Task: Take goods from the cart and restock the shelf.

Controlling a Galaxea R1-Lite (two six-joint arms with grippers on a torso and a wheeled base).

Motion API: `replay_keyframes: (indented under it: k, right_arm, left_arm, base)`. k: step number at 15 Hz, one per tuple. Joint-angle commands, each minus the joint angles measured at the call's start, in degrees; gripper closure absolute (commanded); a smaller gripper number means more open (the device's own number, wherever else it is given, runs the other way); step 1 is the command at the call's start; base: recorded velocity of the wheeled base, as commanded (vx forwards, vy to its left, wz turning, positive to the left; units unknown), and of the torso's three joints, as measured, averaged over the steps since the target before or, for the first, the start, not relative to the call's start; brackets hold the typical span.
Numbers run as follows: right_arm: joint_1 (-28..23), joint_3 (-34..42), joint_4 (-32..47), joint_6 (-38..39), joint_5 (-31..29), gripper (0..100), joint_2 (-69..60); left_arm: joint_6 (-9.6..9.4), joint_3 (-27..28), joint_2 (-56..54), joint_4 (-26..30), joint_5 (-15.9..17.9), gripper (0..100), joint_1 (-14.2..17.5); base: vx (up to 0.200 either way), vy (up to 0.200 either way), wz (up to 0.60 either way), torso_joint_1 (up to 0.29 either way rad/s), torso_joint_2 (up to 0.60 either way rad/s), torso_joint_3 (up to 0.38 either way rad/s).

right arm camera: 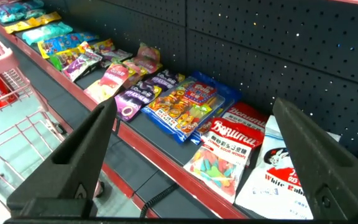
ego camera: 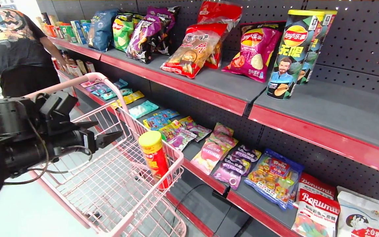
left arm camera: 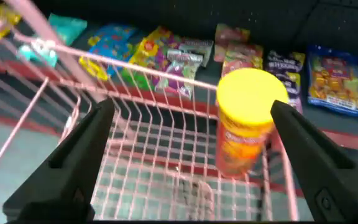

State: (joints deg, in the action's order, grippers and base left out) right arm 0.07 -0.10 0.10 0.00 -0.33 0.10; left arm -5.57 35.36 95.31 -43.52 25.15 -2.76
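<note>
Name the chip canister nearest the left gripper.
The red canister with the yellow lid, upright in the pink cart before the left gripper; the dark canisters stand on the top shelf.

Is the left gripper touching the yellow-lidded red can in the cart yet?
Apart. The head view shows a plain gap, with pink mesh of the cart visible between the open left gripper and the can.
</note>
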Motion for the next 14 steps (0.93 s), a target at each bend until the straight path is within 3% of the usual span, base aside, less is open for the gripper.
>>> replay_keyframes:
  k: [1,6,11,14]
  right_arm:
    - [0.01,0.01,-0.01,0.0,-0.02,0,-0.01]
    - [0.01,0.01,-0.01,0.0,0.07,0,-0.01]
    - [0.01,0.01,-0.01,0.0,0.15,0,-0.01]
    - [0.01,0.01,-0.01,0.0,0.15,0,-0.01]
  left_arm:
    - [-1.2,0.32,13.5,-8.07,1.39,0,-1.82]
    - [-0.93,1.29,18.78,-8.6,1.48,0,-7.26]
    - [-0.84,4.63,25.54,-13.52,1.57,0,-9.2]
    - [-0.76,6.91,28.09,-13.7,1.57,0,-9.99]
  base:
    - [0.0,0.0,0.0,0.0,0.0,0.0]
    - [0.0,0.0,0.0,0.0,0.0,0.0]
    - [0.0,0.0,0.0,0.0,0.0,0.0]
    - [0.0,0.0,0.0,0.0,0.0,0.0]
